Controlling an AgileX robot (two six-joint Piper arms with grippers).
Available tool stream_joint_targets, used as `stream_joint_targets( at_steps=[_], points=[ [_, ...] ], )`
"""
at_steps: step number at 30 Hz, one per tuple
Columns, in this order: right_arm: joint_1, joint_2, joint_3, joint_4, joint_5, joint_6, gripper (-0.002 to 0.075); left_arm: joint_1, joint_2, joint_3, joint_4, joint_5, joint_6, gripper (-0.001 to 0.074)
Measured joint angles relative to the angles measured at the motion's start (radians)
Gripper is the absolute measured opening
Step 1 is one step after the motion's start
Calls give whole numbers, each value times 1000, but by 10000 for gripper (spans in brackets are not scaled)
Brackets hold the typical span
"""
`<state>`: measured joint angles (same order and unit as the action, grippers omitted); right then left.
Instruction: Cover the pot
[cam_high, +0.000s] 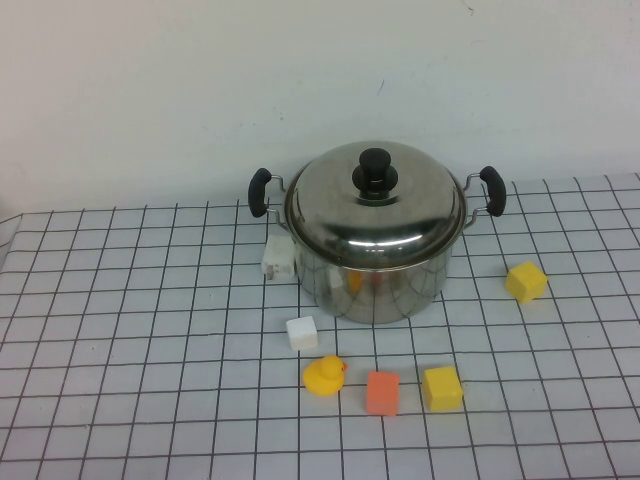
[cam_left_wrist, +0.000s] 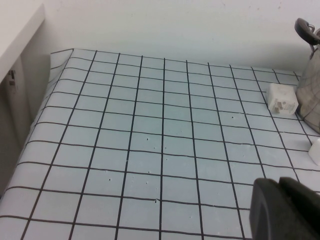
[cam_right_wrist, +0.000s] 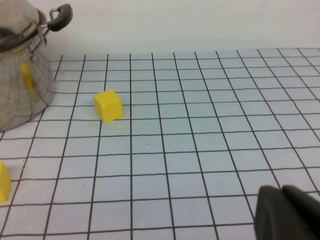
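Note:
The pot (cam_high: 375, 280) is a large shiny steel stockpot with two black side handles, standing at the back middle of the gridded table. A domed steel lid (cam_high: 375, 210) with a black knob (cam_high: 374, 172) sits on its rim. Neither gripper shows in the high view. My left gripper (cam_left_wrist: 281, 186) hovers low over bare table to the left of the pot (cam_left_wrist: 311, 95), fingers together and empty. My right gripper (cam_right_wrist: 283, 192) hovers low to the right of the pot (cam_right_wrist: 20, 85), fingers together and empty.
A white plug-like block (cam_high: 277, 258) lies against the pot's left side. In front lie a white cube (cam_high: 302, 332), a yellow duck (cam_high: 324, 376), an orange block (cam_high: 382, 392) and a yellow block (cam_high: 442, 388). Another yellow block (cam_high: 526, 281) lies to the right.

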<state>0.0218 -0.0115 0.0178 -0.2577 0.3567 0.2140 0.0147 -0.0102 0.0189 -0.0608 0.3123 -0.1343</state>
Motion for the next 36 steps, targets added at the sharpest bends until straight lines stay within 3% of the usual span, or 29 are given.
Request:
stream_joint_targets(
  at_steps=[16,24,36],
  points=[
    [0,0,0,73,0,-3,9,0,0,0,0,0,0,-1],
    [0,0,0,247,-3,-250,9,0,0,0,1,0,0,-1],
    [0,0,0,249,-3,-284,9,0,0,0,2,2,0,-1]
  ],
)
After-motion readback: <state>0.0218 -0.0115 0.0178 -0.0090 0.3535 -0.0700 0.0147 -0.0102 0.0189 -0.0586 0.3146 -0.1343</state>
